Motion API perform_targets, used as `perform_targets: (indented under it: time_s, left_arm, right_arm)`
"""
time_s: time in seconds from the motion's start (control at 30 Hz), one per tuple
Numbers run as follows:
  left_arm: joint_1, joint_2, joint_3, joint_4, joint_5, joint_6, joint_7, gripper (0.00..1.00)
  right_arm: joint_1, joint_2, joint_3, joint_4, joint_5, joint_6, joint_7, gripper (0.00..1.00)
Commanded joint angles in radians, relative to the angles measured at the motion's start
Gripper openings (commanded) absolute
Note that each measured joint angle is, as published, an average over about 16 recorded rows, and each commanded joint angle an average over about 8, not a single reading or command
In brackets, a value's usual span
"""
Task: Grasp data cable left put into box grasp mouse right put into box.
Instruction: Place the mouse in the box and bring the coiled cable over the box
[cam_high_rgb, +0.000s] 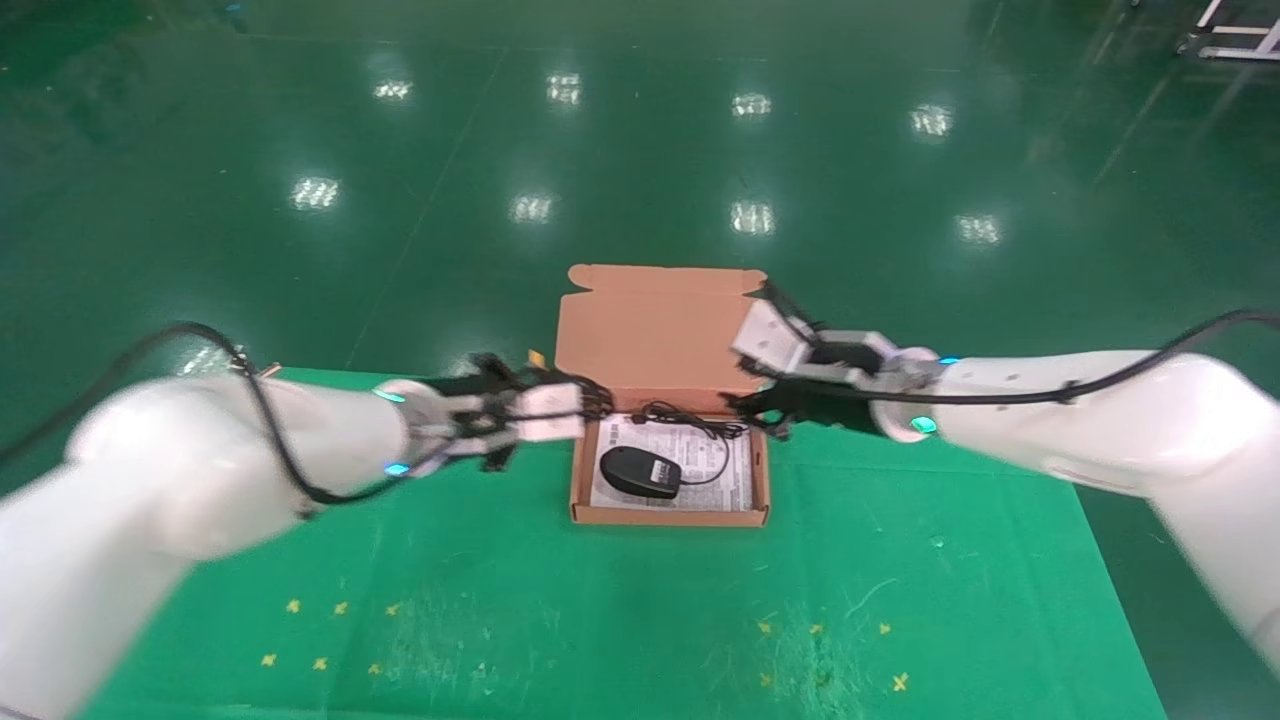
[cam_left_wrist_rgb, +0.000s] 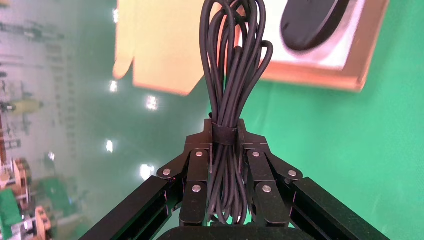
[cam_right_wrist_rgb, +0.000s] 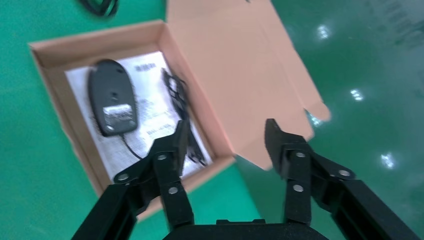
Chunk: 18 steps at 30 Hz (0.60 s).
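The data cable (cam_left_wrist_rgb: 231, 95) is being held by the left gripper (cam_high_rgb: 590, 408), whose fingers (cam_left_wrist_rgb: 196, 172) are being kept clamped on the bundle at its banded waist; in the left wrist view the loops are being carried out past the fingertips. In the head view this gripper is being held just beside the left wall of the box (cam_high_rgb: 668, 516), at its far left corner, above the green tabletop (cam_high_rgb: 620, 620). The cable is not being rested in the box; it is being held in the air at the box's edge.

The mouse (cam_high_rgb: 641, 472) is being shown lying inside the box, underside up, on a printed white sheet (cam_high_rgb: 735, 485), with its thin cord (cam_high_rgb: 695, 420) being seen bunched along the far side of the tray. The box lid (cam_high_rgb: 655, 325) is being kept open, standing up behind the tray.

The right gripper (cam_high_rgb: 762, 412) is being held over the far right corner of the box, close to the lid. In the right wrist view its fingers (cam_right_wrist_rgb: 172, 152) are being held well apart with nothing between them, and the open box with the mouse is being seen beyond them.
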Motion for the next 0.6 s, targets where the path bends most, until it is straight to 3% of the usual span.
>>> perform_targets:
  time_s: [0.03,0.23,0.6]
  left_arm:
    - [0.011,0.032,0.009,0.026,0.011,-0.033,0.013,0.0]
    - [0.036,0.099,0.058,0.124,-0.003,-0.157,0.04,0.0]
    - [0.032,0.117,0.25,0.181,-0.083,-0.314,-0.02,0.0]
  right_arm:
    - [0.003,0.026,-0.002,0.028,-0.009,0.0,0.018,1.0]
    - [-0.004,0.124,-0.01,0.15,-0.059,0.005,0.108,1.0]
    - [-0.012,0.296,-0.024,0.401,-0.174,-0.023,0.313,1.0]
